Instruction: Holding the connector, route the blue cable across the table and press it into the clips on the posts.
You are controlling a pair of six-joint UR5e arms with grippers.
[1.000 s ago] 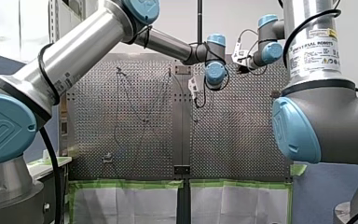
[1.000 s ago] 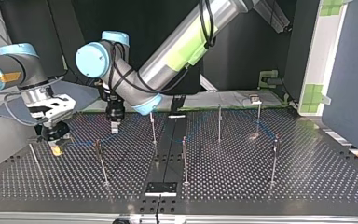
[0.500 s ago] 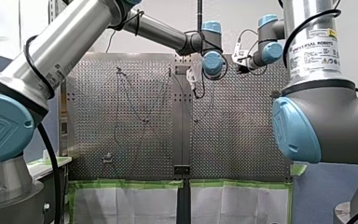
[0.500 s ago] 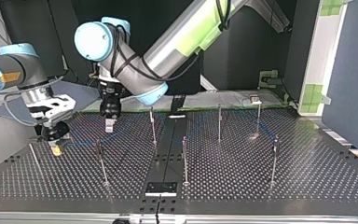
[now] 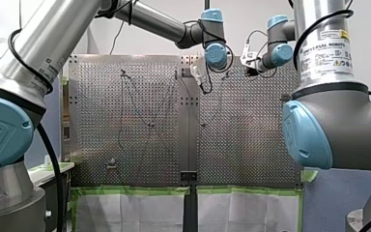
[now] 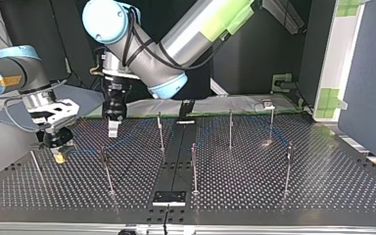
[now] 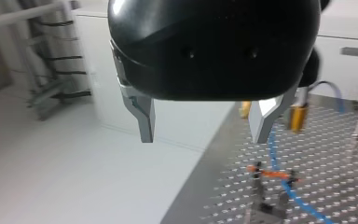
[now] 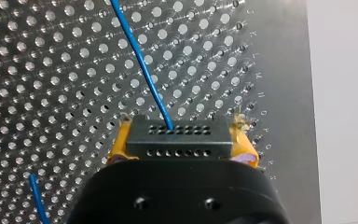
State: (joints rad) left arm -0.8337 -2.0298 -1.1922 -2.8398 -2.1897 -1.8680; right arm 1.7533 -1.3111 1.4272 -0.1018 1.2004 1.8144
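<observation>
Gripping connector, right claw low; left claw high, spread.

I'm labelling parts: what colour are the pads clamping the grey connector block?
Yellow pads, flanking the grey perforated connector block; clearest in the right wrist view.

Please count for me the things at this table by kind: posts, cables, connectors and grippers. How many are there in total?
Posts: 7
Blue cable: 1
Connector: 1
Grippers: 2, my left gripper and my right gripper
Total: 11
</observation>
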